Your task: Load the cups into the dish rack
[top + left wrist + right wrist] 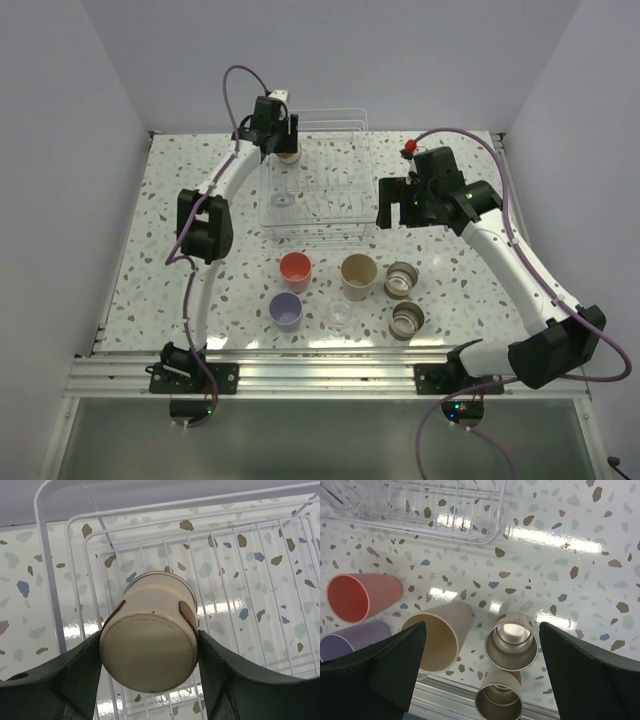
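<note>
The white wire dish rack [330,190] stands at the back middle; a clear glass [284,198] sits inside it. My left gripper [285,143] hangs over the rack's back left corner, shut on a tan brown-rimmed cup [150,640] held base toward the camera above the rack wires [50,580]. On the table in front stand a coral-red cup [295,268], lavender cup [286,310], beige cup [358,272], clear glass [340,315] and two tan cups [401,280] [407,320]. My right gripper [384,212] is open and empty, above the tan cup [511,642] and beige cup [437,637].
A small red object [408,150] is attached to my right arm, by the gripper. An aluminium rail [300,365] runs along the near table edge. Grey walls close in the left, back and right sides.
</note>
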`<state>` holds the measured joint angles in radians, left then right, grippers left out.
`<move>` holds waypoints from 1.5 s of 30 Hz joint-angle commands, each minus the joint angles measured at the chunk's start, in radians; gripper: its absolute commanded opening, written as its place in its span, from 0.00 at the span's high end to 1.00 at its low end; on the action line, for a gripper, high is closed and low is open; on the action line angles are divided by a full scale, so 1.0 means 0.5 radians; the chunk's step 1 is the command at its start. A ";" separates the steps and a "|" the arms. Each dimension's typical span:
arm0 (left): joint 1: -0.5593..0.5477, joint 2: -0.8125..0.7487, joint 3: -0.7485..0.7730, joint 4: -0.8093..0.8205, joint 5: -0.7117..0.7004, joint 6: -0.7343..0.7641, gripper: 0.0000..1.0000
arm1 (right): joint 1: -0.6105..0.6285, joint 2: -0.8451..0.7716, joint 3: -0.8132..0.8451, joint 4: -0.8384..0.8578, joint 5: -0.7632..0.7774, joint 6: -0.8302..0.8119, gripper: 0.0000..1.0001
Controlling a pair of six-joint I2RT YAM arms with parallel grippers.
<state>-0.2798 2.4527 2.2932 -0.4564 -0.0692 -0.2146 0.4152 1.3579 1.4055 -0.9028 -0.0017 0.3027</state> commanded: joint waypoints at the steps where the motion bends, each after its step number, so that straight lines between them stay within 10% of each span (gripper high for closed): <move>1: -0.014 -0.092 0.037 -0.133 -0.043 0.043 1.00 | -0.017 -0.117 -0.056 0.066 -0.006 -0.078 0.02; 9: -0.048 -0.178 -0.162 -0.241 -0.079 0.036 0.98 | -0.017 -0.274 -0.225 0.084 0.000 -0.020 0.02; 12: -0.048 -0.178 -0.178 -0.274 -0.076 0.027 0.62 | -0.017 -0.301 -0.255 0.087 0.000 0.002 0.02; 13: -0.048 -0.175 -0.178 -0.277 -0.073 0.024 0.35 | -0.017 -0.304 -0.262 0.091 0.000 0.005 0.02; 18: -0.048 -0.123 -0.071 -0.278 -0.043 0.000 0.00 | -0.021 -0.304 -0.274 0.091 -0.012 0.017 0.02; 33: -0.103 -0.551 -0.012 -0.287 -0.043 -0.022 0.00 | -0.008 -0.148 -0.286 0.143 -0.462 -0.010 0.04; 45: -0.155 -1.091 -0.582 -0.213 0.010 -0.019 0.00 | 0.182 0.254 -0.335 0.121 -0.629 -0.035 0.42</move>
<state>-0.3584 1.9625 2.0541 -0.5869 -0.0776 -0.2241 0.4843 1.4689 1.2335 -0.8581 -0.2821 0.2878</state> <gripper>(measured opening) 0.997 0.592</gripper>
